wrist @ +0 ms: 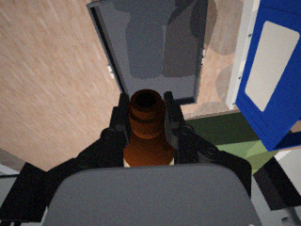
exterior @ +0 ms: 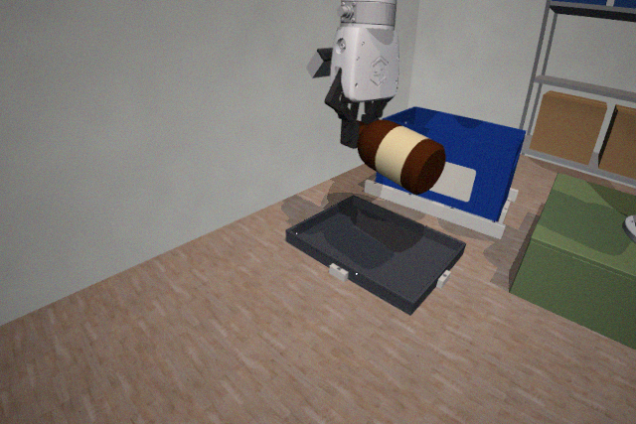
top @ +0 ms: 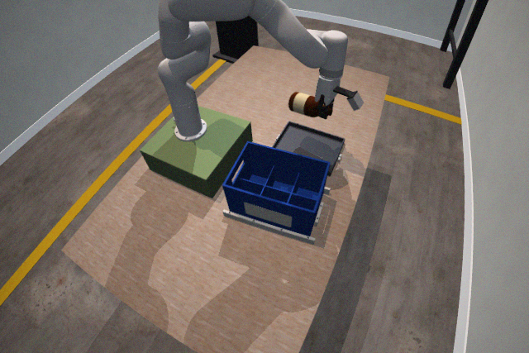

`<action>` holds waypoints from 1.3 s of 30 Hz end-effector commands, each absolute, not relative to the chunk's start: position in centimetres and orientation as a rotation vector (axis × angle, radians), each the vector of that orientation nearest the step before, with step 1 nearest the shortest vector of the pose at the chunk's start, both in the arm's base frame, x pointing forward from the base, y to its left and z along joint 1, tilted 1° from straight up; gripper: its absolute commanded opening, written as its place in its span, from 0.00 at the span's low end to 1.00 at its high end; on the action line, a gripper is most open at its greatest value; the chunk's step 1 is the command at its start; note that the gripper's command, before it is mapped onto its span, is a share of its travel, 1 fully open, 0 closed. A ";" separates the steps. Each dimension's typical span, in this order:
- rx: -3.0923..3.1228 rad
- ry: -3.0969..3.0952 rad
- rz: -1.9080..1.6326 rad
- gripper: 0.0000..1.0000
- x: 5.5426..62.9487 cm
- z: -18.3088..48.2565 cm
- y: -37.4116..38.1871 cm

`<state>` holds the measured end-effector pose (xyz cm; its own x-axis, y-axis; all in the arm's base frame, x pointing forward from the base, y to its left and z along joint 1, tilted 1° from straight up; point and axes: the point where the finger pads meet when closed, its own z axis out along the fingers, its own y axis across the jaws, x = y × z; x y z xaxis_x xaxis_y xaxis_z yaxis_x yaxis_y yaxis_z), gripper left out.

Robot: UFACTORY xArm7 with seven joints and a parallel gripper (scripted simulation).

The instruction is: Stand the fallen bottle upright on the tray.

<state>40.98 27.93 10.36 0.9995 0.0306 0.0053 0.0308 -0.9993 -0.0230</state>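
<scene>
High above the dark tray [exterior: 313, 247], the brown bottle [exterior: 401, 156] is held sideways in the air, pinched at its neck by the jaws of the gripper [wrist: 147, 123]. If it is tipped up too fast, it could slip out, or the blue crate [exterior: 488, 152] nearby could be bumped.

In the wrist view the grey gripper housing [wrist: 155, 198] covers the lower body of the brown glass bottle with a cream label [wrist: 147, 129], so only its neck and mouth show. That view's right edge cuts the blue plastic crate [wrist: 275, 89], and its top edge cuts the dark grey shallow tray [wrist: 105, 47]. In the exterior view the frame cuts off the green block pedestal [exterior: 574, 255] and the grey metal shelf rack [exterior: 539, 50] at the right.
</scene>
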 end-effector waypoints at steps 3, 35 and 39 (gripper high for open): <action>-3.117 -0.036 -0.014 0.00 41.1 10.5 28.0; -3.098 0.336 -0.010 0.00 41.1 10.5 28.0; -3.096 0.356 -0.009 0.00 41.1 10.5 28.0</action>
<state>40.98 27.93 10.36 0.9794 -0.2022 -0.0010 -0.2021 -0.9791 -0.0245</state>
